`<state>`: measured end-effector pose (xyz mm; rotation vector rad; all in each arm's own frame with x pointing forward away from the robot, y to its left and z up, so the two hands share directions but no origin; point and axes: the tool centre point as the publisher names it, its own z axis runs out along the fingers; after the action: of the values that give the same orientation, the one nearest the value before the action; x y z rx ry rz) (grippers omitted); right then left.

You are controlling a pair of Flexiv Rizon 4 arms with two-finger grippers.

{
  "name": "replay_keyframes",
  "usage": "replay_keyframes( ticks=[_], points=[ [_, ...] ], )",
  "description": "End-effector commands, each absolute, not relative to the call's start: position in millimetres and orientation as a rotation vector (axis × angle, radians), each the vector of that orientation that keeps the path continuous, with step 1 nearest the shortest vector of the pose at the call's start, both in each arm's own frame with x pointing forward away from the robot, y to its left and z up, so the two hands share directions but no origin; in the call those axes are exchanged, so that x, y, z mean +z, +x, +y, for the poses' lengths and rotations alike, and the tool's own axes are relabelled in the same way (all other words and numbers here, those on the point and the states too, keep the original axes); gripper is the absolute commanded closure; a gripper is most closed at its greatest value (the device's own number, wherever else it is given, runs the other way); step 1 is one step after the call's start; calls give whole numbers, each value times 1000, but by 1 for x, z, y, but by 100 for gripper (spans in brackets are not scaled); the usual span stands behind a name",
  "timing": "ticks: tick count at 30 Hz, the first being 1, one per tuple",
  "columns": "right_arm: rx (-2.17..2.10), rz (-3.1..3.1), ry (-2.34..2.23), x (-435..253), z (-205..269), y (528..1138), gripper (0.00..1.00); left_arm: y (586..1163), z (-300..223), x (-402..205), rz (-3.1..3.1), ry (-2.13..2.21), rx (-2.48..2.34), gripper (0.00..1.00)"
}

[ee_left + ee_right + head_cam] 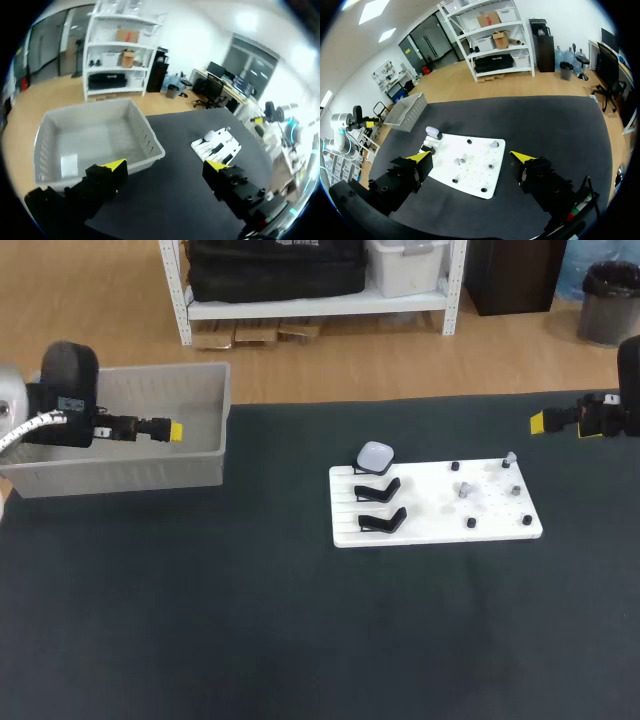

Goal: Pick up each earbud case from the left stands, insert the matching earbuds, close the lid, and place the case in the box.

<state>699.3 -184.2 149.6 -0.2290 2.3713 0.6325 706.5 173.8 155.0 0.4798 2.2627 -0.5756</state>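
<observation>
An earbud case (pixel 375 455) is seen on the white board (pixel 430 525), right of middle on the worktop (pixel 200 620); judged light, slick, best pinched across its sides; left end effector (pixel 165 166) and right end effector (pixel 470 156) are released.

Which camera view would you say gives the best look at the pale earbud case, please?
The head view: the earbud case sits unobstructed on the farthest stand of the white board. The right wrist view shows it smaller, at the board's corner; the left wrist view shows it as a small pale shape.
</observation>
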Motion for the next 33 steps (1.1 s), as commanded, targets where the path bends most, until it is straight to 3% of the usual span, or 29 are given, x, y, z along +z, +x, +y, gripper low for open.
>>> replay_keyframes(
  ticks=[1,8,27,33],
  points=[
    [635,2372,-231,149,-185,700,0,714,174,147,1633,1136,-745,0],
    [635,2372,-231,149,-185,700,0,709,152,159,1557,1305,-692,0],
    [635,2372,-231,149,-185,700,0,709,152,159,1557,1305,-692,0],
    [635,2372,-231,149,-185,700,0,697,116,147,1648,1236,-657,0]
  ],
)
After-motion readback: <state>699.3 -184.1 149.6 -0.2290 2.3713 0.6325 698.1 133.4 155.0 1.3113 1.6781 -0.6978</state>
